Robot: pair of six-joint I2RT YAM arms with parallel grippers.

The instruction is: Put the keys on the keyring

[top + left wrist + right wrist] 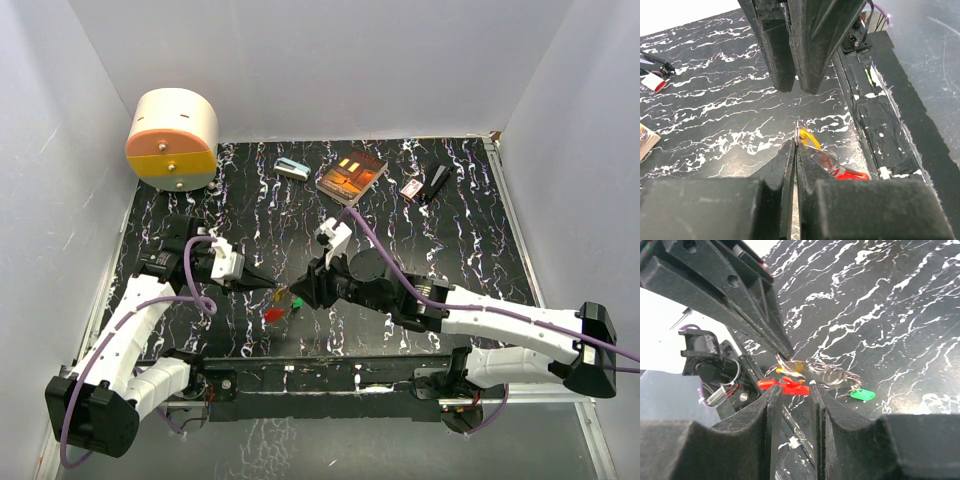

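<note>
My left gripper (270,288) is shut on a thin metal keyring (797,133) and holds it well above the black table. A yellow key (810,137) and a red key (852,175) hang from linked rings beside its tips (796,146). In the right wrist view the red key (785,386) lies just past my right gripper (794,391), whose fingers stand a little apart and empty. The yellow key (792,365), more loose rings (832,374) and a green key (862,395) lie beyond. From above, my right gripper (302,291) faces the left one, tips nearly meeting. No pink key shows.
At the table's back stand a book (352,174), a small teal-and-white box (292,168), a small red-and-white box (411,188) and a black object (437,182). A round cream and orange container (172,140) sits at the back left. The black front rail (880,125) is close by.
</note>
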